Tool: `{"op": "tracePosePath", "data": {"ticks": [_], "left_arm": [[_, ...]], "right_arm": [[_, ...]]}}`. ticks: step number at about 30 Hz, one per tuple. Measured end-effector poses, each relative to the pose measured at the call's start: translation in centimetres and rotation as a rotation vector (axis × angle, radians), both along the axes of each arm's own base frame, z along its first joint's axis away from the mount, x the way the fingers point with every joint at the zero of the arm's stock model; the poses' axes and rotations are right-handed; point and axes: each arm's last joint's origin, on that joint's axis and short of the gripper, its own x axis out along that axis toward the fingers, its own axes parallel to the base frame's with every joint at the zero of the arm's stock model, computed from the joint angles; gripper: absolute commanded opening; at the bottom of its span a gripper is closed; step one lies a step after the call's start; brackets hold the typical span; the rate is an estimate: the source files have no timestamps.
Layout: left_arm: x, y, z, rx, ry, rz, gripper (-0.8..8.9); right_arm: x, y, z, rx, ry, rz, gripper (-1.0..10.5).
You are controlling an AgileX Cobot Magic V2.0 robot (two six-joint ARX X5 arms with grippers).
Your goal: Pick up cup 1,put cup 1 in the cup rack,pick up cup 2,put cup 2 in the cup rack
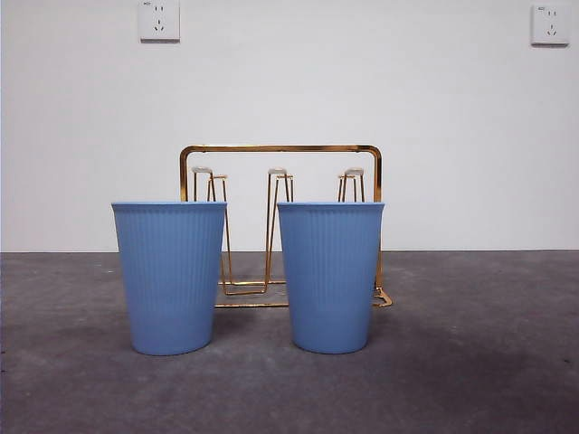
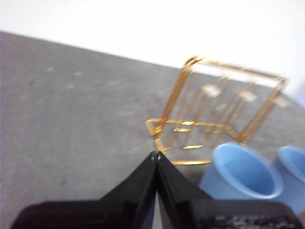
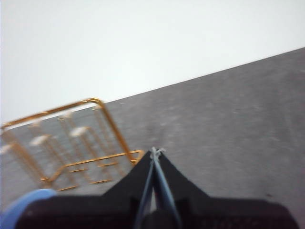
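Note:
Two blue ribbed cups stand upright side by side on the grey table: one on the left [image 1: 170, 276] and one on the right [image 1: 330, 276]. Behind them stands the gold wire cup rack [image 1: 280, 149] with pale-tipped prongs and nothing on it. My left gripper [image 2: 156, 155] is shut and holds nothing; it hangs above the table to the left of the rack [image 2: 214, 112], with the left cup [image 2: 240, 171] and the other cup's rim [image 2: 293, 164] close by. My right gripper [image 3: 155, 151] is shut too, off to the right of the rack [image 3: 71, 138], with a cup's rim [image 3: 24, 202] at the frame's corner.
A white wall with two sockets, one at the left [image 1: 159, 20] and one at the right [image 1: 550, 24], runs behind the table. Bare grey table surface [image 1: 488, 362] lies to both sides of the cups and in front of them.

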Motion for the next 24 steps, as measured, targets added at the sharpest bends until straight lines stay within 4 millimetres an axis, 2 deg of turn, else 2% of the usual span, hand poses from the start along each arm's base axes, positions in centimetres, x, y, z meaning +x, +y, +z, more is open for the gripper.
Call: {"op": "tracePosePath", "data": {"ticks": [9, 16, 21, 24], "left_arm": [[-1.2, -0.5, 6.3, -0.027, 0.061, -0.165, -0.06], [-1.2, -0.9, 10.3, -0.035, 0.16, -0.342, -0.06], [-1.0, -0.9, 12.5, -0.005, 0.245, -0.382, -0.06], [-1.0, -1.0, 13.5, 0.028, 0.286, -0.401, -0.06]], "right_arm": [[0.0, 0.6, 6.5, -0.059, 0.167, 0.235, -0.1], [0.2, 0.8, 11.6, -0.158, 0.324, 0.315, -0.1], [0.4, 0.8, 14.2, -0.226, 0.444, 0.353, -0.1], [0.6, 0.8, 15.0, -0.271, 0.52, 0.386, -0.1]]}}
